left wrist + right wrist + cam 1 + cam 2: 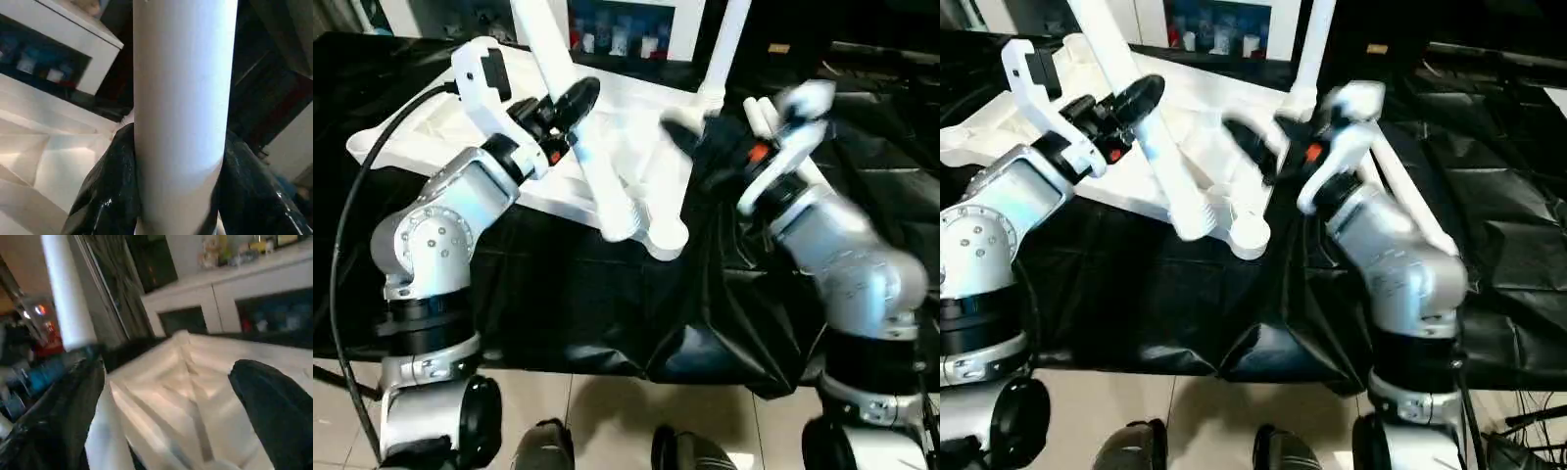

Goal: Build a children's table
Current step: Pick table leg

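1. On a table draped in crumpled black plastic sheeting [607, 313] lies the large white plastic rectangular tabletop [440, 137], underside up, its ribs and rounded corner sockets showing.
2. Across the tabletop's near corner slants a long white tubular leg [597, 186], its threaded lower end sitting just above the near corner socket [656, 235], its upper end running out of the top of the head view.
3. The left gripper [570, 110] is clamped on this leg: in the left wrist view its two black fingers [105, 196] press against either side of the white tube.
4. A second white tubular leg [724, 49] stands upright at the tabletop's far right corner.
5. The right gripper [1278, 142] hovers blurred over the tabletop's right edge, close to that upright leg's base; its black fingers [274, 406] are spread wide with nothing between them, the ribbed white surface visible in the gap.
6. Behind the table stands a white cabinet [622, 29] with small items on a dark shelf.
7. No brand, label or writing can be read anywhere.
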### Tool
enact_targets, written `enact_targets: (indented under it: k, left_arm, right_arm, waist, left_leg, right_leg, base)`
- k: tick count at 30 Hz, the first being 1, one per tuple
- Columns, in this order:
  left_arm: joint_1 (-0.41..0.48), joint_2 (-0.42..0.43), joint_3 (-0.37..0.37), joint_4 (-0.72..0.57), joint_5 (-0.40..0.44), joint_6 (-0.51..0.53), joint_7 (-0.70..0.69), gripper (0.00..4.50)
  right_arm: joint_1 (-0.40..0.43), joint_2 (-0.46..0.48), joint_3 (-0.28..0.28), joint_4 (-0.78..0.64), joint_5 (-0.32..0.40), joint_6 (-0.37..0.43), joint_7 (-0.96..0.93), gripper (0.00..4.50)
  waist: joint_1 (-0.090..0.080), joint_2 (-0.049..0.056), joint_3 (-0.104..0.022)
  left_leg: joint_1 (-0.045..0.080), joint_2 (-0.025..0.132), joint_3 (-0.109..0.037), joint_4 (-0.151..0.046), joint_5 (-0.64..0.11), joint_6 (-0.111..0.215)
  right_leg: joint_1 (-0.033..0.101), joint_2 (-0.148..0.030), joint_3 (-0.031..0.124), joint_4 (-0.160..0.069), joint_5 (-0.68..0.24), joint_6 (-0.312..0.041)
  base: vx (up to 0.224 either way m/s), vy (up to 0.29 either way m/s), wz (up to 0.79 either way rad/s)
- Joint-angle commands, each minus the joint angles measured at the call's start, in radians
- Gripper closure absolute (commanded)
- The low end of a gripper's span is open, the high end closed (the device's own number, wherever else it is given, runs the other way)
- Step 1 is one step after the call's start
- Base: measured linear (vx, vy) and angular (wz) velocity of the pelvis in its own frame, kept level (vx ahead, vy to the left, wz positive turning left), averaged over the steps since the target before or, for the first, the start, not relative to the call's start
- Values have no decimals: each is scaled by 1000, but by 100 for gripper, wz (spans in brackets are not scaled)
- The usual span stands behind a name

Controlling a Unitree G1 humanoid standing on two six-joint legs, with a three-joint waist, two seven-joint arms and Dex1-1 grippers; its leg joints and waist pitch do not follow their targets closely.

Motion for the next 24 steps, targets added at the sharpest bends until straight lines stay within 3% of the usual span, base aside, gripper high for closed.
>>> enact_targets:
  k: [1, 3, 5, 8, 9, 13, 14, 15, 17, 20, 24]
  left_arm:
    - [-2, 5, -7, -21, -36, 5, -38, 266]
    - [13, 37, -13, -83, -173, 67, -202, 266]
    - [22, 59, -16, -122, -251, 108, -301, 266]
    - [18, 75, -7, -138, -315, 140, -364, 266]
    - [16, 97, -10, -142, -349, 162, -426, 266]
    - [18, 133, -49, -136, -334, 172, -499, 266]
    - [18, 133, -49, -136, -333, 172, -499, 266]
    - [17, 135, -53, -133, -331, 172, -502, 266]
    - [17, 149, -83, -121, -312, 163, -524, 266]
    - [21, 162, -118, -119, -300, 154, -551, 266]
    - [22, 166, -130, -124, -301, 157, -563, 266]
  right_arm:
    - [-5, -7, -22, -22, 22, 15, -6, 0]
    - [-11, -42, -26, -2, 9, 45, 9, 0]
    - [2, -103, 14, -1, 10, 122, 62, 0]
    - [36, -167, 61, -18, 50, 183, 153, 0]
    - [60, -201, 76, -36, 117, 229, 229, 0]
    - [68, -211, 51, -72, 291, 328, 315, 0]
    - [68, -210, 50, -73, 294, 330, 316, 0]
    - [65, -208, 46, -72, 308, 338, 320, 0]
    - [53, -206, 41, -70, 356, 362, 356, 0]
    - [52, -227, 71, -74, 368, 376, 421, 0]
    - [53, -225, 79, -69, 373, 385, 432, 0]
  waist:
    - [1, 3, -122]
    - [4, 4, -125]
    - [4, 3, -125]
    - [7, 4, -122]
    - [7, -1, -123]
    - [9, -2, -126]
    - [8, -1, -123]
    - [10, 2, -122]
    - [11, -2, -124]
    - [17, -4, -126]
    - [22, -4, -131]
  left_leg:
    - [24, 19, -10, -54, -77, 32]
    - [26, 18, -8, -53, -85, 15]
    - [26, 17, -8, -53, -77, 9]
    - [27, 17, -6, -52, -98, 8]
    - [22, 15, -6, -52, -114, 15]
    - [24, 21, -12, -53, -125, 20]
    - [24, 22, -12, -53, -132, 18]
    - [27, 23, -10, -53, -146, -4]
    - [29, 22, -11, -53, -157, -12]
    - [30, 24, -12, -55, -172, -23]
    - [29, 26, -15, -56, -170, -32]
  right_leg:
    - [70, -61, 41, -46, -104, -178]
    - [68, -62, 40, -45, -130, -184]
    - [70, -57, 40, -42, -111, -190]
    - [72, -58, 41, -44, -109, -190]
    - [76, -61, 41, -51, -139, -183]
    - [76, -64, 40, -53, -202, -158]
    - [73, -65, 41, -56, -218, -156]
    - [66, -66, 41, -60, -259, -154]
    - [68, -66, 41, -62, -277, -151]
    - [66, -66, 41, -66, -321, -124]
    - [65, -70, 39, -66, -328, -119]
  base:
    - [0, 0, 0]
    - [0, 0, 0]
    - [0, 0, 0]
    - [0, 0, 0]
    - [0, 0, 0]
    - [0, 0, 0]
    - [0, 0, 0]
    - [0, 0, 0]
    - [0, 0, 0]
    - [0, 0, 0]
    - [0, 0, 0]
